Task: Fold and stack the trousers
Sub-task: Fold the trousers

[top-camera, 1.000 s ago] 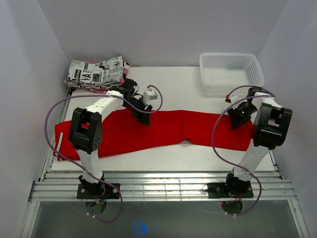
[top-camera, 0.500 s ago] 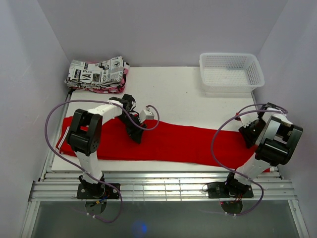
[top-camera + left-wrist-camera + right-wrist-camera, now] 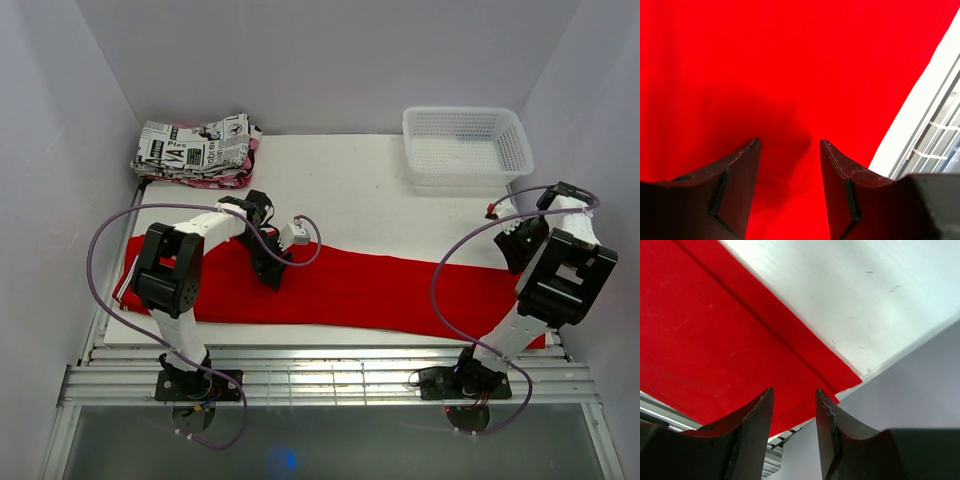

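Trousers (image 3: 380,290) lie flat as a long red band across the near half of the white counter (image 3: 370,190) in the top view, with the left end effector (image 3: 272,275) over their left part and the right end effector (image 3: 520,250) at their right end. Left wrist: fingers (image 3: 735,185) parted, nothing between them, red cloth beneath. Right wrist: fingers (image 3: 752,430) parted and empty above the cloth's edge

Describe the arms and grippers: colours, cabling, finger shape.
The left arm and right arm have white links with black joint housings. A purple cable loops loosely along each. The left gripper and right gripper have black, wedge-shaped fingers tapering to scuffed tips.
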Controlling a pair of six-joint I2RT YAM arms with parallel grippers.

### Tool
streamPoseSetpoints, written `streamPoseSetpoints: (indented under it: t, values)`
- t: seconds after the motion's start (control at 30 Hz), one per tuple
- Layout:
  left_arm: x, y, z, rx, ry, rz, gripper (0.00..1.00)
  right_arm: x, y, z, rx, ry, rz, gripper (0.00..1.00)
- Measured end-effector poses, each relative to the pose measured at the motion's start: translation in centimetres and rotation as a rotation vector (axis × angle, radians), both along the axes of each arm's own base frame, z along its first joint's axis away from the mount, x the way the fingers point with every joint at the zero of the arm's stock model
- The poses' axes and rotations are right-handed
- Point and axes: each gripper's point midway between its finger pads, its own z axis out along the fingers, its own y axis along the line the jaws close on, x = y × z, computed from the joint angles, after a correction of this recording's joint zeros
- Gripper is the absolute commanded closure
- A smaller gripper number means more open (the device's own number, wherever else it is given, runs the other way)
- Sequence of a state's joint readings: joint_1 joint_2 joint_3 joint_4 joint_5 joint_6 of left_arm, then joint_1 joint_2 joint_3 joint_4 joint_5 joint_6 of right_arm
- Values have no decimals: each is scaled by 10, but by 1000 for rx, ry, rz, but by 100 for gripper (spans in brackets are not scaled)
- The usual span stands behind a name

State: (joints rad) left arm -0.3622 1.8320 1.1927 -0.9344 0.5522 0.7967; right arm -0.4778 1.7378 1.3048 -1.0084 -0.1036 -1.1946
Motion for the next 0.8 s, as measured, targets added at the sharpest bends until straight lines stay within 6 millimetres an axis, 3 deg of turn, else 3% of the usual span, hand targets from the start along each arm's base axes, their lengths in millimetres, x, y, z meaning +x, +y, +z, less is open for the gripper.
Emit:
streamPoseSetpoints:
  t: [0.53, 0.8]
  values:
    - [5, -1, -2, 6, 8, 3, 38, -21, 10, -52, 52, 154, 26, 63]
    - [5, -1, -1, 7, 10, 3, 39, -22, 8, -53, 23, 163, 52, 59]
